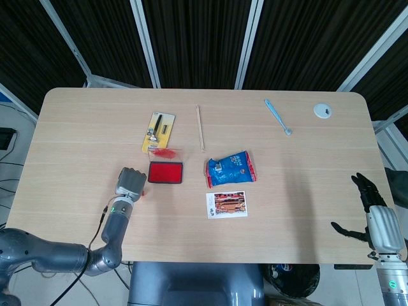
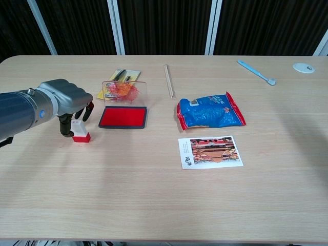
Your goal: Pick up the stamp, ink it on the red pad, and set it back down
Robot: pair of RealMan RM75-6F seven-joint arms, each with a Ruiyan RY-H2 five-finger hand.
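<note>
stamp sitting on the worktop beside the red pad, left hand around it

we're seeing the left hand (image 2: 64, 98) curled over the stamp (image 2: 80, 132) in the chest view. the stamp's red base sits on the worktop (image 2: 154, 200), just left of the red ink pad (image 2: 123, 117) and not touching it. the dark fingers (image 2: 63, 126) drop down on both sides of the white upper part, but we can't tell whether they're actually clamping it or just sitting close. from the head view the hand (image 1: 130, 181) covers the stamp almost completely, with only a sliver of red at its edge.

the pad's clear lid (image 2: 122, 90) stands open behind it. further back lies a yellow card with tools (image 1: 158, 131), then a thin wooden stick (image 1: 200, 128). right of the pad there's a blue snack bag (image 2: 210, 111) and a photo card (image 2: 210, 151) in front of it. a light blue toothbrush (image 1: 278, 116) and a small white disc (image 1: 322, 111) lie at the far right.

the right hand (image 1: 376, 220) hangs off the worktop's right edge, fingers spread, holding nothing.
</note>
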